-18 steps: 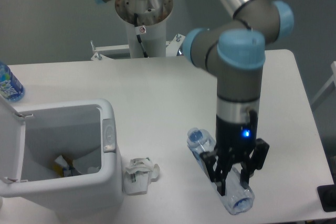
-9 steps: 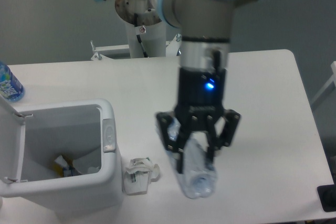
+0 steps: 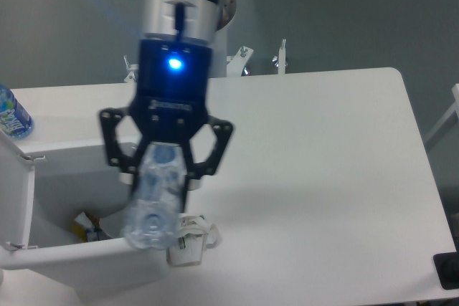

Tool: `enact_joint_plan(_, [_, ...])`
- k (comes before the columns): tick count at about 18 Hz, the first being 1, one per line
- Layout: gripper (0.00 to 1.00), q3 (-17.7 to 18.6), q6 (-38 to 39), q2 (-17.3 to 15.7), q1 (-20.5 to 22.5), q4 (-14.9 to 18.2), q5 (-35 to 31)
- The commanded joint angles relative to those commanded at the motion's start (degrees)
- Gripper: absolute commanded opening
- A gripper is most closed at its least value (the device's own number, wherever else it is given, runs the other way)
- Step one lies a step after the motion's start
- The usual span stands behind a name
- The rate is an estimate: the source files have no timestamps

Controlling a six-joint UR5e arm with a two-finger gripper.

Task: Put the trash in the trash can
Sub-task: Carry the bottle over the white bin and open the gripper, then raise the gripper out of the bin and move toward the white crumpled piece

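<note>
**Crushed bottle hangs over the bin's edge in the robot's grip**

Nearest the lens, a clear, crushed plastic bottle [image 3: 153, 202] is held off the table, its round end turned toward the camera and its body running up between the black fingers [image 3: 188, 177] of the gripper [image 3: 162, 170]. The jaws are closed against the bottle's sides. A blue light glows on the gripper's dark body, under the silver wrist of the arm [image 3: 179, 5], which comes down from twelve o'clock.

The bottle hangs in front of the right-hand wall of the white trash can [image 3: 79, 259], which stands at the table's eight o'clock corner. The can's hinged lid [image 3: 14, 184] stands open at its left side, and some scraps lie in the bottom. Whether the bottle is over the opening or over the rim cannot be told from this angle.

Just beside the can, at its right foot, a small crumpled white scrap [image 3: 192, 240] lies on the white table [image 3: 323, 177], partly hidden behind the bottle.

Farther back, at ten o'clock on the table's left edge, a blue-labelled bottle [image 3: 12, 114] is cut off by the frame. Beyond the table's far edge stands the arm's pale mounting post, largely hidden behind the arm.
</note>
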State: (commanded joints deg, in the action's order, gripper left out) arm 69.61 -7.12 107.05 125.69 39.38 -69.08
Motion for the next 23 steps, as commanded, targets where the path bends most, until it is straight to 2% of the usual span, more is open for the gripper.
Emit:
enact_joint_plan(7, [0.57, 1.49, -0.35, 2.37, -5.19, -0.79, -0.53])
enact_joint_plan(8, [0.59, 1.93, -0.35, 2.55, -5.37, -0.79, -0.53])
enact_joint_plan(10, [0.87, 2.81, -1.40, 2.90, -5.37, -0.88, -0.53])
enact_joint_plan(11, [0.97, 2.90, -1.84, 2.90, -5.46, -0.88, -0.53])
enact_joint_plan(12, [1.00, 2.90, -1.76, 2.73, -5.46, -0.79, -0.44])
enact_joint_plan(16, [1.00, 5.97, -2.02, -0.17, -5.37, -0.79, -0.53])
enact_joint_plan(19, [1.00, 6.24, -1.41, -0.87, -2.84, -0.53, -0.96])
enact_joint_plan(21, [1.00, 7.20, -0.97, -2.19, 2.51, -0.09, -2.19])
enact_joint_plan(23, [1.00, 12.19, -1.23, -2.46, 7.87, 0.00, -2.64])
